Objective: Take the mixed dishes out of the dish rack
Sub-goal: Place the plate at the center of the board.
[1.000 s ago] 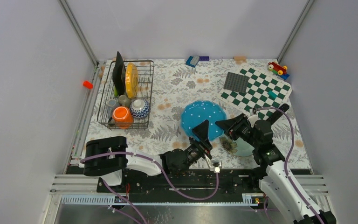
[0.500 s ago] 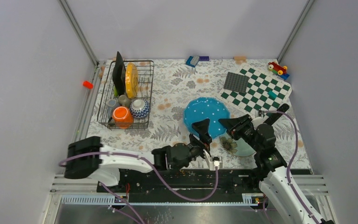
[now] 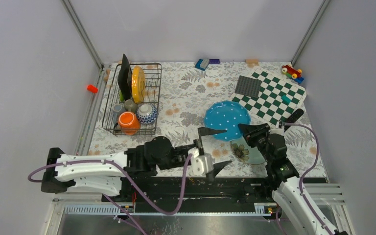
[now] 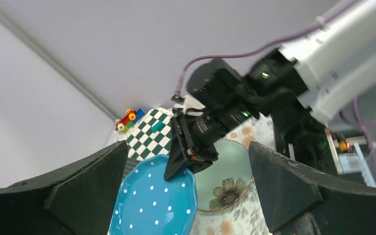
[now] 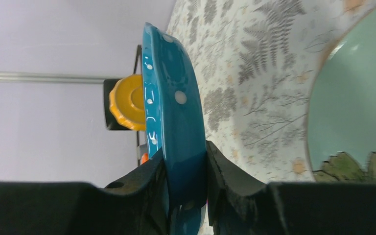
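Blue dotted plate (image 3: 227,119): well apart from dish rack (image 3: 157,93), held over table (image 3: 186,93) beside pale plate (image 3: 247,152). Right gripper (image 5: 186,183) jaws clamped on its rim. Left gripper (image 3: 228,146) jaws spread wide, empty. Plate probably stiff, glazed, slippery, breakable; rim is best hold.

Open counter (image 3: 182,95) runs wide between the dish rack (image 3: 132,100) and the blue dotted plate (image 3: 226,120). That plate, pinched in the right jaws, crowds the pale plate (image 3: 249,152), blocking the right side. The left arm (image 3: 93,165) sprawls across the near edge.
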Robot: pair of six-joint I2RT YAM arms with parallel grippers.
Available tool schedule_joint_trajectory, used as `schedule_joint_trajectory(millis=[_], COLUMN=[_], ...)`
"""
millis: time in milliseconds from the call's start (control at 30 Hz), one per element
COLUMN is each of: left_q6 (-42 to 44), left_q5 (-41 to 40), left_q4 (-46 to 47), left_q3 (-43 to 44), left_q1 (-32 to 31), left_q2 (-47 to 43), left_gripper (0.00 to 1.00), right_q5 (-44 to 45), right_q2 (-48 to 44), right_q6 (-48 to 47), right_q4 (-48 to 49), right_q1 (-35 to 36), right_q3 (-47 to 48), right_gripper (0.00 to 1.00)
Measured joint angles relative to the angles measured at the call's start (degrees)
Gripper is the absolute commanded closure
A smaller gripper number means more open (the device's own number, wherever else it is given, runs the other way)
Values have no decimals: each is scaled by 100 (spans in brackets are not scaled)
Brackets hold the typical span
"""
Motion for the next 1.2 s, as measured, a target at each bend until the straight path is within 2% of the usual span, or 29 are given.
schedule_joint_trajectory(millis=[100, 233, 367, 533, 633, 833, 967, 1200], left_q6=[-693, -1648, -2640, -3950, -4747, -5589, -5735, -5796], left_q5=[-688, -2020, -2839, -4109, -4673, -5261, -5475, -5608], left_q4=[411, 516, 474, 535, 184, -358, -398, -398], left_q3=[160, 804, 907, -214, -997, -2004, -2098, -2103], left_q1=[4, 120, 505, 1331, 1617, 1720, 1735, 1757], left_q2=[376, 879, 745, -111, -586, -1165, -1300, -1165], left_gripper=[1, 1, 1, 1, 1, 1, 1, 1], right_q5=[354, 850, 1416, 2020, 2286, 2577, 2599, 2632], right_q2=[-542, -1449, -2396, -2612, -2614, -2647, -2653, -2662], right_q6=[-146, -540, -907, -1384, -1652, -1849, -1834, -1617], right_q4=[-520, -1475, -2586, -3982, -4798, -5565, -5578, -5565], right_q1=[0, 0, 0, 0, 0, 0, 0, 0], right_q3=[-129, -131, -90, 315, 610, 905, 903, 826], right_gripper=[100, 100, 100, 98, 98, 97, 88, 79])
